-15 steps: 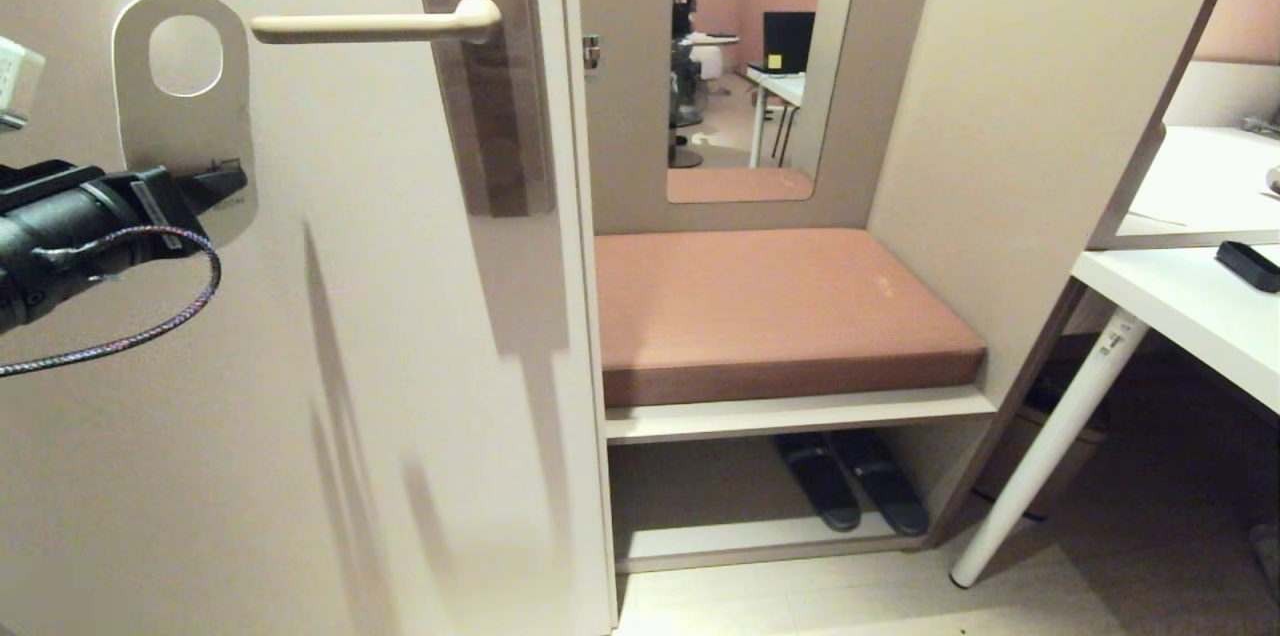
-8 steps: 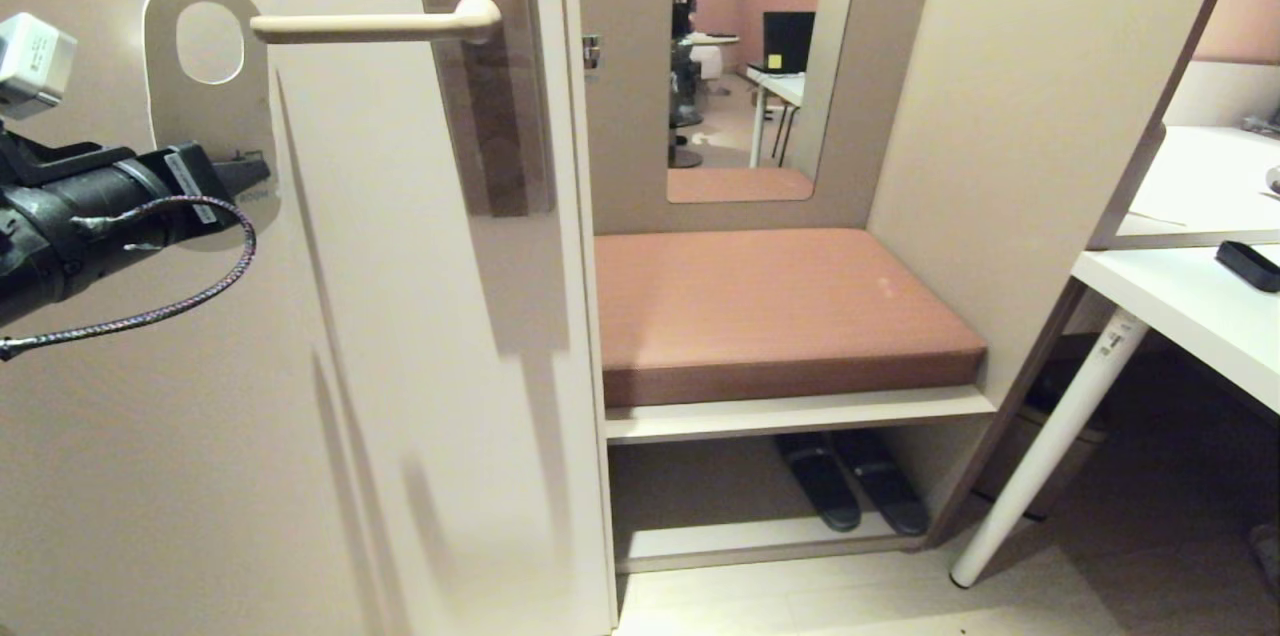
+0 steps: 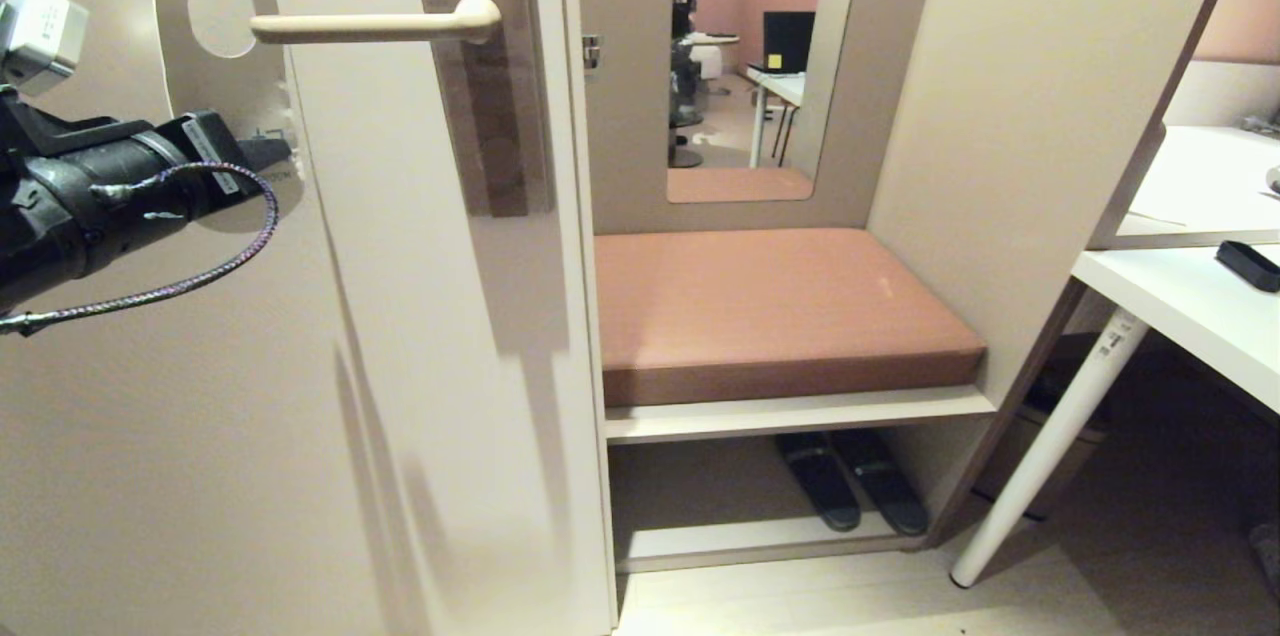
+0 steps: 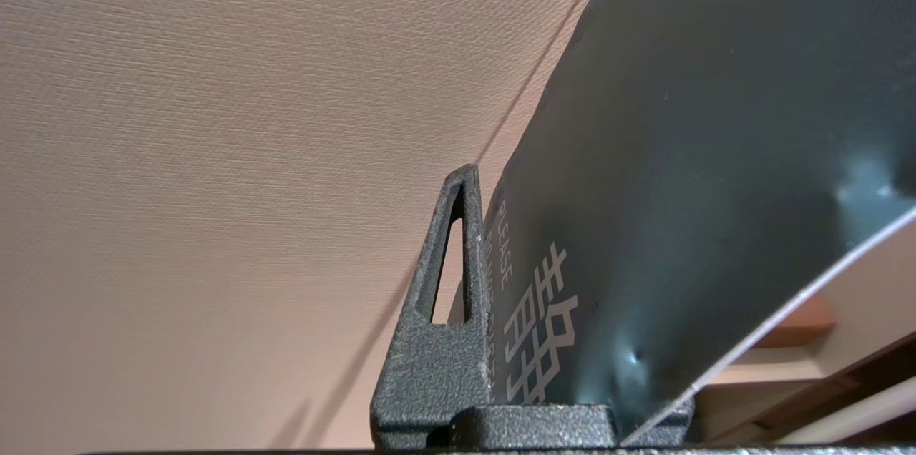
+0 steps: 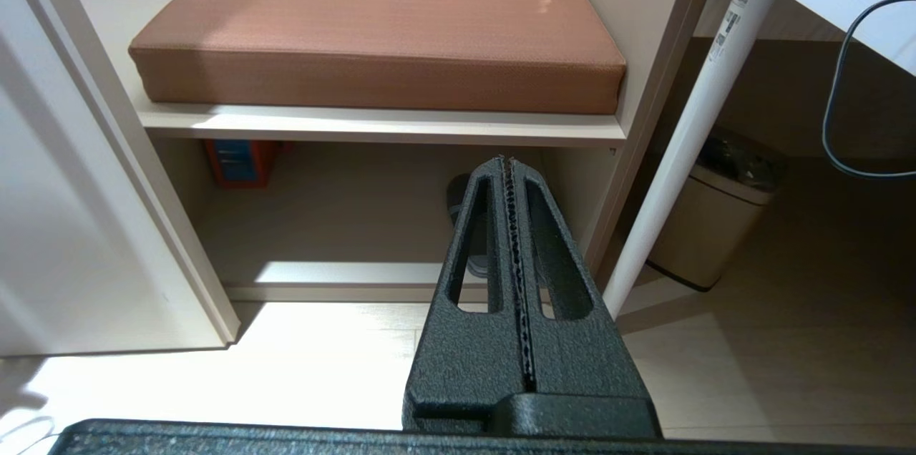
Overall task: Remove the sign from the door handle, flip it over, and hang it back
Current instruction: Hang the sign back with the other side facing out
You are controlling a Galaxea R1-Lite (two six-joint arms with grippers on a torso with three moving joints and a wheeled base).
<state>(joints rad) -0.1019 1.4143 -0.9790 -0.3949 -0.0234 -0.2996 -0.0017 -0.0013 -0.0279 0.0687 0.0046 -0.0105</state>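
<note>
The sign (image 3: 215, 81) stands upright against the door, its white face towards the head camera. My left gripper (image 3: 268, 156) is shut on the sign's lower end. The free tip of the cream door handle (image 3: 370, 26) overlaps the sign's right rim beside the round hole; whether the tip is inside the hole I cannot tell. In the left wrist view the sign's blue face (image 4: 680, 154) with "PLEASE" lies against one black finger (image 4: 436, 355); the other finger is hidden behind the card. My right gripper (image 5: 507, 163) hangs parked and shut on nothing, low, in front of the bench.
The handle sits on a tall brownish backplate (image 3: 490, 116) at the door's edge (image 3: 570, 366). Right of the door are a cushioned bench (image 3: 770, 306), a mirror (image 3: 750, 56) and slippers (image 3: 850, 481) underneath. A white table (image 3: 1180, 316) and its leg (image 3: 1050, 436) stand at the far right.
My left gripper has carried the sign to the right and upward. The hole, formerly clear to the left of the handle's tip, now meets it. The right arm has not moved.
</note>
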